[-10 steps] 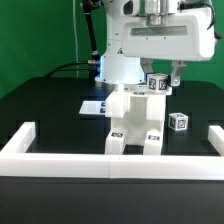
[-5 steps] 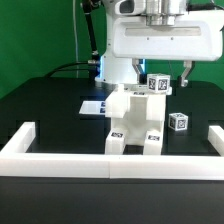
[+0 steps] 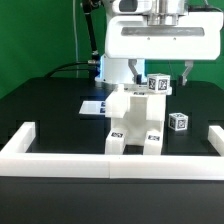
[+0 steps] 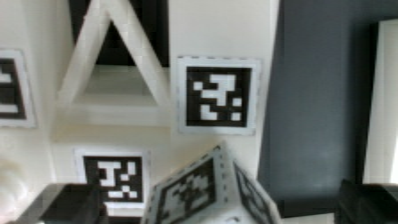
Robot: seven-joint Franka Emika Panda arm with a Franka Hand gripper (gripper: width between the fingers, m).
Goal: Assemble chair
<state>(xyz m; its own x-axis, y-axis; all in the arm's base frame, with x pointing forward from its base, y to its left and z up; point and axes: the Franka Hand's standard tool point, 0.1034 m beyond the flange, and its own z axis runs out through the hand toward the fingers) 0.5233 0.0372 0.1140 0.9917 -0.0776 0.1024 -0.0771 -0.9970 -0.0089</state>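
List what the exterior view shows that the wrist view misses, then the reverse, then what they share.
Exterior only: a small tagged block lying apart from the chair assembly, the marker board and the white border wall. Wrist only: a cross-braced frame seen close up, with large tags around it. Shared: the open gripper's fingers, the white chair assembly and its square tags.

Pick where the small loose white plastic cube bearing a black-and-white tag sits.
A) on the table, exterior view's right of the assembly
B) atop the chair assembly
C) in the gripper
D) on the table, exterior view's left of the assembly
A: the small white tagged cube rests on the black table, apart from the white blocky plastic chair assembly, on the exterior view's right of it.
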